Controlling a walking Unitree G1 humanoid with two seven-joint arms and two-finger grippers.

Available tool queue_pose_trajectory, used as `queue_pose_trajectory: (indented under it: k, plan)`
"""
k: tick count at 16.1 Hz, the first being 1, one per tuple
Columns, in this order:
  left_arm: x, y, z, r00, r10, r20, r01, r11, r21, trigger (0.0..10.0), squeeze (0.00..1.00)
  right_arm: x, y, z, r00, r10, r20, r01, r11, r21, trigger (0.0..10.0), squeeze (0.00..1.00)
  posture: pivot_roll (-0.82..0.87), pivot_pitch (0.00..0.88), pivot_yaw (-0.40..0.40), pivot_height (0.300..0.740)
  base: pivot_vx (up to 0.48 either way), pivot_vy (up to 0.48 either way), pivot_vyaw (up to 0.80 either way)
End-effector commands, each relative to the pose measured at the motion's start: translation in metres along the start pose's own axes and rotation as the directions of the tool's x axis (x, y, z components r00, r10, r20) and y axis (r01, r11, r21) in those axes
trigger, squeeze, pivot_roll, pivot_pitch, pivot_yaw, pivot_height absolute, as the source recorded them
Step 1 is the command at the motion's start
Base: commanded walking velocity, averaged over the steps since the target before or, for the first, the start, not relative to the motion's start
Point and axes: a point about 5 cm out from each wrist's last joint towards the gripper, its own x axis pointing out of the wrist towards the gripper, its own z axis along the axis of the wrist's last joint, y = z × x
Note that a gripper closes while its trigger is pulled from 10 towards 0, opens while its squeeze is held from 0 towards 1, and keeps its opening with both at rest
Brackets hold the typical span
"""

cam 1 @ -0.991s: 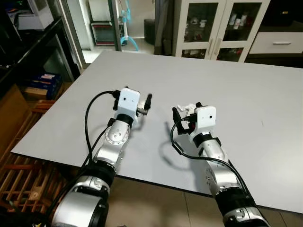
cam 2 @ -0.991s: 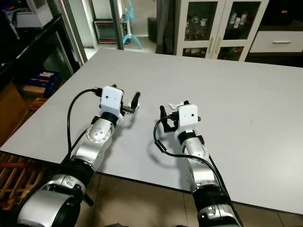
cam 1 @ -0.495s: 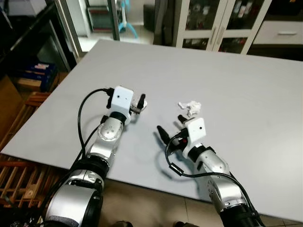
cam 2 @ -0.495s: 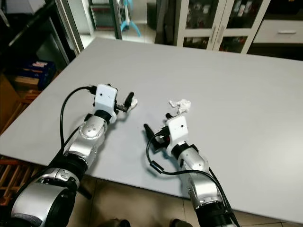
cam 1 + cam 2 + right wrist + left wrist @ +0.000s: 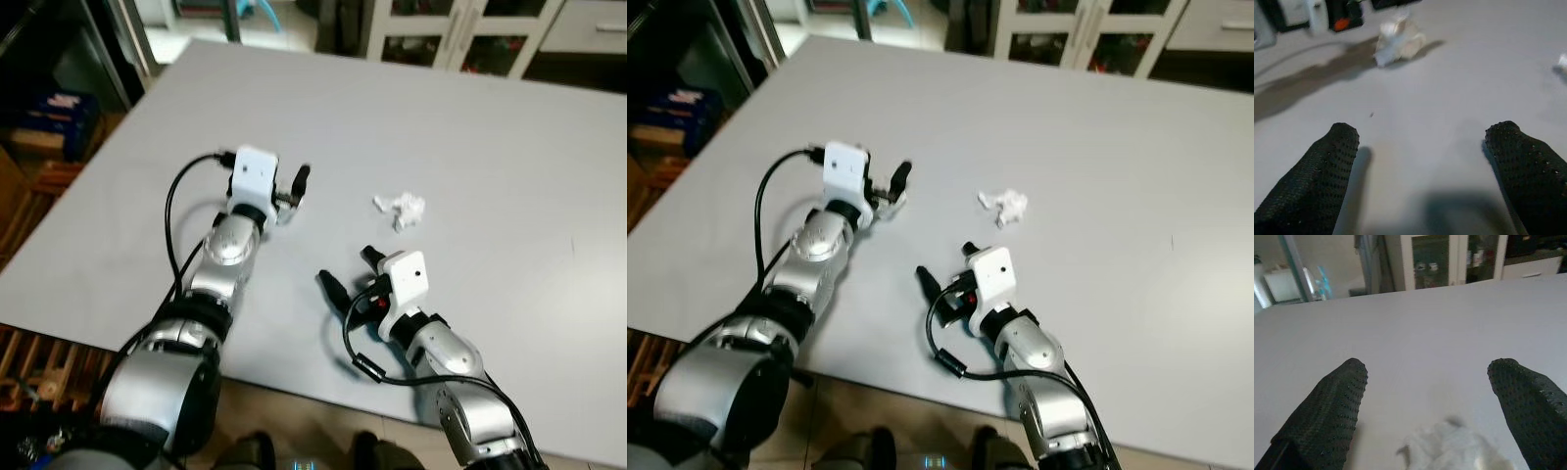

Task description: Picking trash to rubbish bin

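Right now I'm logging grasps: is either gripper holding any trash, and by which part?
Nothing is held. The left gripper is open around a crumpled tissue; the right gripper is open over bare table.

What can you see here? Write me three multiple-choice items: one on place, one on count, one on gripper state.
1. Where is the tissue by the left gripper?
A. On the table between its fingers
B. On the floor
C. In a cabinet

2. How many crumpled white tissues lie on the grey table?
A. One
B. Two
C. Four

3. The right gripper is:
A. Shut on a tissue
B. Open, empty
C. Shut on a cable

Answers: 1 A, the near tissue lies between the left gripper fingers. 2 B, a second tissue sits mid-table. 3 B, the right gripper fingers stand apart over bare tabletop.
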Motion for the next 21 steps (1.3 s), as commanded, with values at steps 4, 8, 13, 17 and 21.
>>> queue_pose_trajectory:
  k: [4, 8, 13, 17, 21]
  plan:
    - [0.015, 0.004, 0.026, 0.998, -0.041, 0.048, 0.041, 0.999, -0.005, 10.0, 0.0, -0.008, 0.007, 0.0, 1.0, -0.003, -0.017, 0.003, 1.0, 0.024, 10.0, 0.0, -0.12, 0.295, 0.015, 0.74, 0.0, 0.0, 0.0]
    - [0.021, 0.014, 0.031, 1.0, 0.018, 0.004, -0.017, 0.996, -0.085, 10.0, 0.0, -0.011, 0.011, 0.0, 0.999, -0.009, -0.033, 0.011, 0.999, 0.039, 10.0, 0.0, -0.12, 0.306, 0.022, 0.74, 0.0, 0.0, 0.0]
    - [0.037, 0.027, 0.059, 0.994, 0.099, -0.055, -0.111, 0.949, -0.295, 10.0, 0.0, -0.012, 0.01, 0.001, 0.999, -0.018, -0.041, 0.019, 0.999, 0.036, 10.0, 0.0, -0.13, 0.289, 0.03, 0.74, 0.0, 0.0, 0.0]
    - [0.048, 0.024, 0.1, 0.998, -0.011, 0.055, 0.026, 0.961, -0.274, 10.0, 0.0, -0.011, 0.012, 0.0, 0.999, -0.011, -0.041, 0.012, 0.999, 0.041, 10.0, 0.0, -0.12, 0.277, 0.034, 0.74, 0.0, 0.0, 0.0]
    - [0.053, 0.03, 0.116, 0.994, -0.068, -0.087, 0.044, 0.965, -0.258, 10.0, 0.0, -0.006, 0.009, 0.0, 0.999, -0.009, -0.044, 0.011, 0.999, 0.034, 10.0, 0.0, -0.11, 0.262, 0.044, 0.74, 0.0, 0.0, 0.0]
